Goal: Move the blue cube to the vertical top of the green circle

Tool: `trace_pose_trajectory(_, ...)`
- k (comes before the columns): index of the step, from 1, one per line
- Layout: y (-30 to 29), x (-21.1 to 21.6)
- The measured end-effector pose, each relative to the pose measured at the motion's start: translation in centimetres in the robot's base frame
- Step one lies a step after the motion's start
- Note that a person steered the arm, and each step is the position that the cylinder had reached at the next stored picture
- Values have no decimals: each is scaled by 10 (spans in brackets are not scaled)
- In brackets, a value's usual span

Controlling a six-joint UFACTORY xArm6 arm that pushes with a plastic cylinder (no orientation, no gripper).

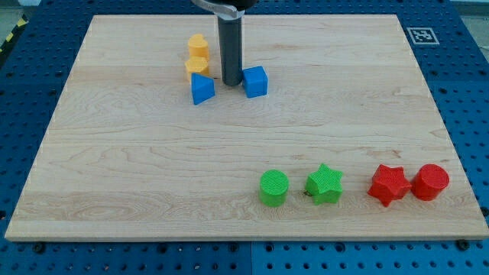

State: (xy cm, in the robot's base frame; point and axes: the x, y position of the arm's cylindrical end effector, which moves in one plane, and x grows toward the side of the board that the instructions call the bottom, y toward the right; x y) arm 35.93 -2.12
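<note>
Wooden desk (137, 191) seen from above, carrying eight small coloured blocks; no box, tray or other container is present, so nothing is held inside anything.

Upper left group: two yellow blocks (197, 57), stacked in the view one above the other and apparently touching, their exact shapes hard to read at this size. Just below them lies a blue block (202, 88) of angular, roughly wedge-like form. To its right stands the dark rod; my tip (230, 82) rests on the desk between this blue block and the blue cube (256, 81), just beside the cube's left face and possibly touching it. The rod carries no gripper, so nothing is grasped or clamped; blocks can only be pushed.

Lower right row, left to right: green circle (273, 188), green star (325, 183), red star (388, 184), red circle (430, 182). The two green blocks stand apart; the two red blocks sit nearly touching.

The blue cube is well apart from the green circle, high in the view and slightly left of it. Judged from this layout, the tip's position on the cube's left suits a rightward nudge, since the cube must shift a little right and then down the view to sit directly above the green circle. The task is at an early stage.
</note>
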Motion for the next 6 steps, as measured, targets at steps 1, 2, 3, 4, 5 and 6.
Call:
trace_pose_trajectory(1,29,-14)
trace_pose_trajectory(2,61,-20)
trace_pose_trajectory(3,69,-14)
trace_pose_trajectory(4,63,-3)
trace_pose_trajectory(5,55,9)
trace_pose_trajectory(6,61,37)
